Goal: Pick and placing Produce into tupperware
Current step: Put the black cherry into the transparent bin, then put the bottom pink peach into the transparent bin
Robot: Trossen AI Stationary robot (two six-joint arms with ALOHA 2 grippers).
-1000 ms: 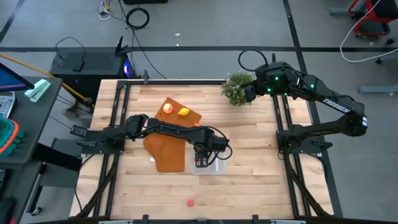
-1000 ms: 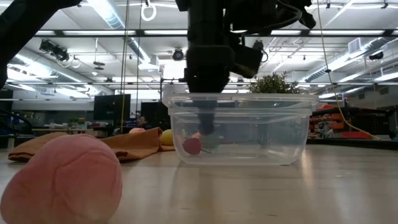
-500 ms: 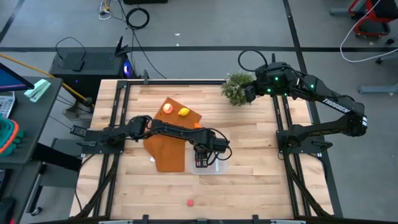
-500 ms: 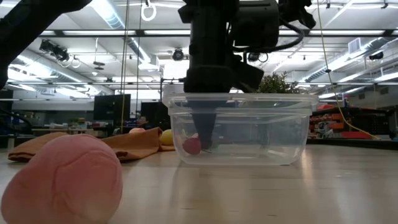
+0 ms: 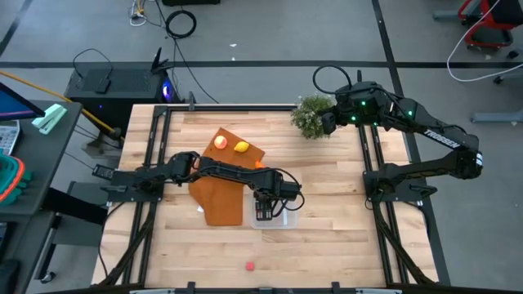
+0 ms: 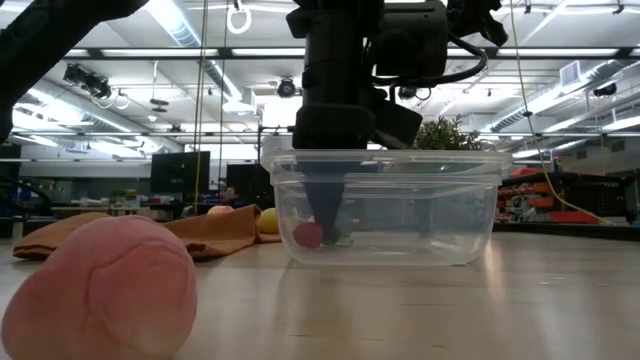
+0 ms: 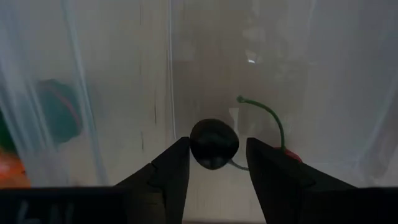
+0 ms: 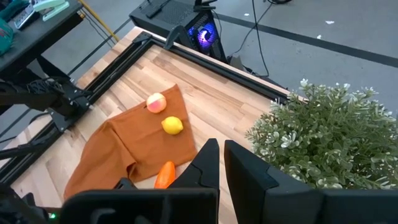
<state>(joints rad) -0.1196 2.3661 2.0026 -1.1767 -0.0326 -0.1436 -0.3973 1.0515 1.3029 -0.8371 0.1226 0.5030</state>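
The clear tupperware (image 5: pixel 286 219) stands at mid-table beside an orange-brown cloth (image 5: pixel 221 196). My left gripper (image 7: pixel 217 168) points down inside it, open. Its fingers stand on either side of a small dark round piece (image 7: pixel 214 144) on the tupperware floor. A red bit with a green stem (image 7: pixel 273 121) lies just beyond. The red-yellow fruit (image 5: pixel 220 141), the lemon (image 5: pixel 242 147) and the carrot (image 8: pixel 165 175) lie on the cloth. A red-pink piece (image 5: pixel 250 265) lies on the bare wood near the front edge. My right gripper (image 8: pixel 222 163) hangs shut, high at the far right. My left gripper comes at the dark piece from above, one finger on each side of it. A slim gap shows at one finger (image 7: pixel 267 168). Whether the other finger (image 7: pixel 171 171) still touches the piece I cannot tell. The piece rests on the tupperware floor.
A bushy green potted plant (image 5: pixel 310 117) stands at the far right, just below my right gripper. Dark frame rails run along the table's left and right sides. Bare wood lies to the right of the tupperware and along the near edge.
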